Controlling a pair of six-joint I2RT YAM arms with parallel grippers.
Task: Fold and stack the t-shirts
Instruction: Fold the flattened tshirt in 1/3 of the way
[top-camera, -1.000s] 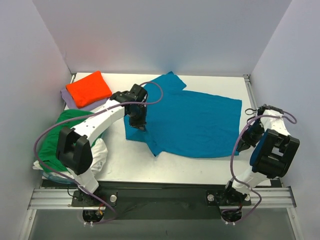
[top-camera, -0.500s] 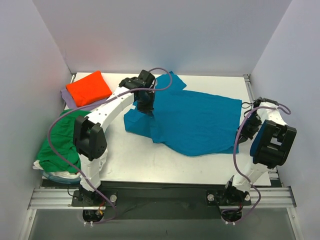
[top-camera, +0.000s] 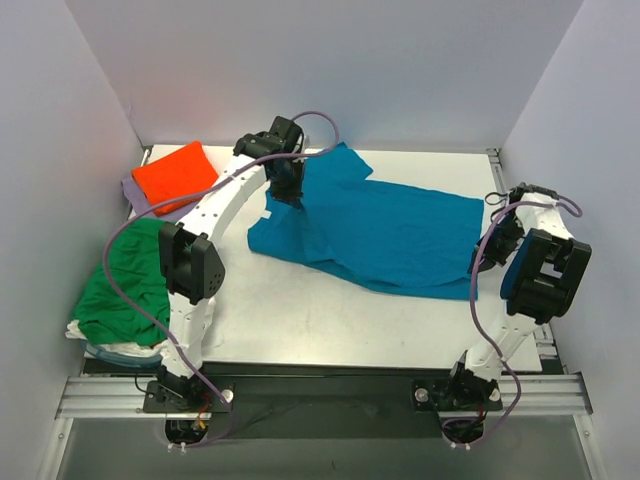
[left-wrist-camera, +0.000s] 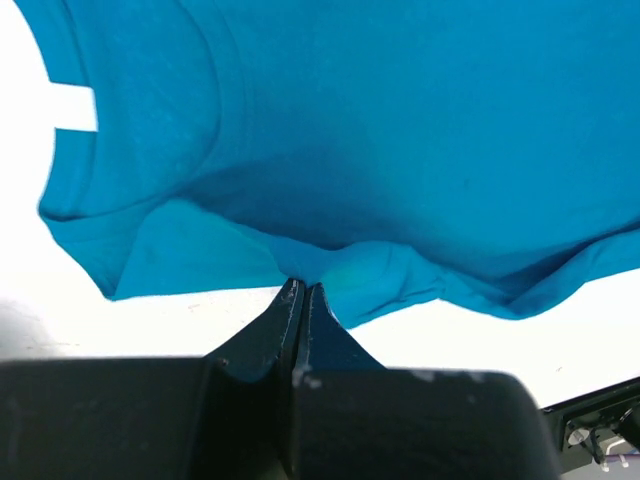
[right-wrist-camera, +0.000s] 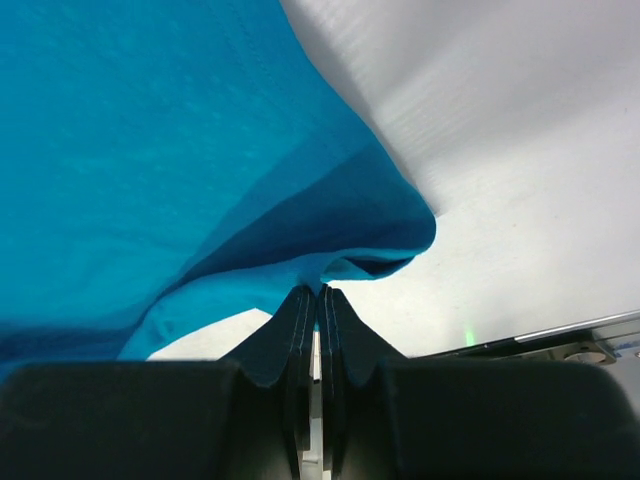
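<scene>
The teal-blue t-shirt (top-camera: 385, 235) lies spread across the middle of the table. My left gripper (top-camera: 283, 193) is shut on its front edge near a sleeve, the cloth lifted there; in the left wrist view the pinched fold sits at the gripper (left-wrist-camera: 301, 285). My right gripper (top-camera: 497, 240) is shut on the shirt's right edge, and the right wrist view shows cloth bunched at the gripper (right-wrist-camera: 317, 290). A folded orange t-shirt (top-camera: 177, 176) rests on a lavender t-shirt (top-camera: 140, 199) at the back left. A green t-shirt (top-camera: 122, 283) lies heaped over a white t-shirt (top-camera: 95, 338) at the left.
White walls close in the table on three sides. A metal rail (top-camera: 320, 398) runs along the near edge with both arm bases on it. Bare tabletop (top-camera: 320, 320) lies in front of the teal shirt.
My left gripper has carried the shirt's front edge toward the back of the table, folding it over. My right gripper has shifted slightly backward with the right edge.
</scene>
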